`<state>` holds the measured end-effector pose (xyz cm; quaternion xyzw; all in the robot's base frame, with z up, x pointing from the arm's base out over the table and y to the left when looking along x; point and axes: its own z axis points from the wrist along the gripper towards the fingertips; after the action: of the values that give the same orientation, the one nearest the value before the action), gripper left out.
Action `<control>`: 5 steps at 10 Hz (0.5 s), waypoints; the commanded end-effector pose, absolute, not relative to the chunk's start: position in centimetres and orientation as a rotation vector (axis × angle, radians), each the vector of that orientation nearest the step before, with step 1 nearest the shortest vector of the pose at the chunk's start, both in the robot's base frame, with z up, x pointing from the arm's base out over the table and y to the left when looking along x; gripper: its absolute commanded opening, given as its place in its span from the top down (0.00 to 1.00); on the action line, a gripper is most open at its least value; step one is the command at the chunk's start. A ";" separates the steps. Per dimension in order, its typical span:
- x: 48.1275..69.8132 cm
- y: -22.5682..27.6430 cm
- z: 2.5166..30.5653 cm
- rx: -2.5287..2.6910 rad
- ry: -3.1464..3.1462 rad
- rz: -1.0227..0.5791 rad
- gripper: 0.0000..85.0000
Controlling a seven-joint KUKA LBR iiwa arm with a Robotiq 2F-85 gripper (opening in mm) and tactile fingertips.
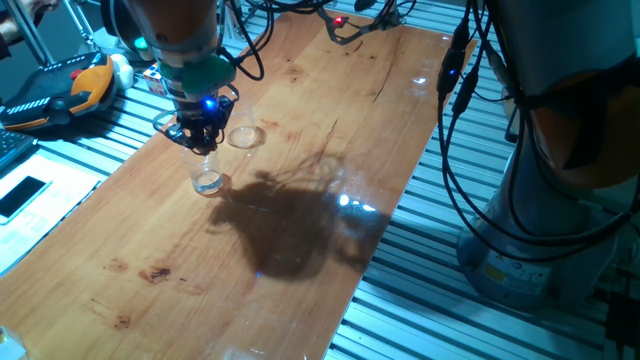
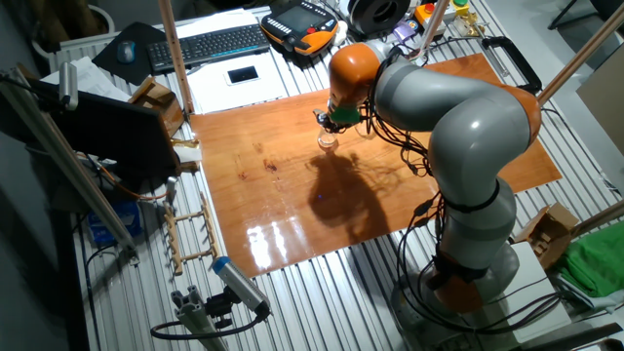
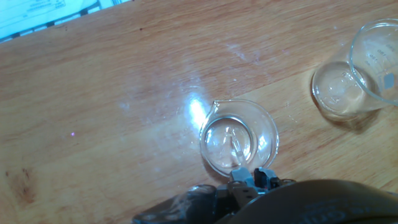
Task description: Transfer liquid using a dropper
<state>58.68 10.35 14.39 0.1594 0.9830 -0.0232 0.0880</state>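
Note:
My gripper (image 1: 204,134) hangs straight over a small clear glass cup (image 1: 208,178) on the left part of the wooden table. In the hand view the cup (image 3: 239,138) lies right below the gripper (image 3: 252,179), which is shut on the dropper. The dropper's thin clear tube (image 3: 237,149) points down into the cup's mouth, and its red bulb is hidden between the fingers. The liquid shows only as a faint pale glint at the cup's bottom (image 3: 224,140). In the other fixed view most of the cup shows just below the gripper.
A second clear glass vessel (image 1: 243,137) stands just right of the cup and shows in the hand view (image 3: 351,81) at the upper right. The table's edge (image 1: 110,170) runs close on the left. A teach pendant (image 1: 60,90), keyboard (image 2: 210,44) and cables lie beyond.

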 end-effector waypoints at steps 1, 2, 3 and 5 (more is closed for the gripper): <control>58.7 10.4 14.4 0.474 2.925 -0.069 0.99; 58.7 10.3 14.5 0.474 2.925 -0.069 0.99; 58.6 10.3 14.7 0.474 2.923 -0.070 0.99; 58.6 10.3 15.9 0.506 2.926 -0.049 0.99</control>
<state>58.61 10.34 15.77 0.1697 0.9816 -0.0169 0.0862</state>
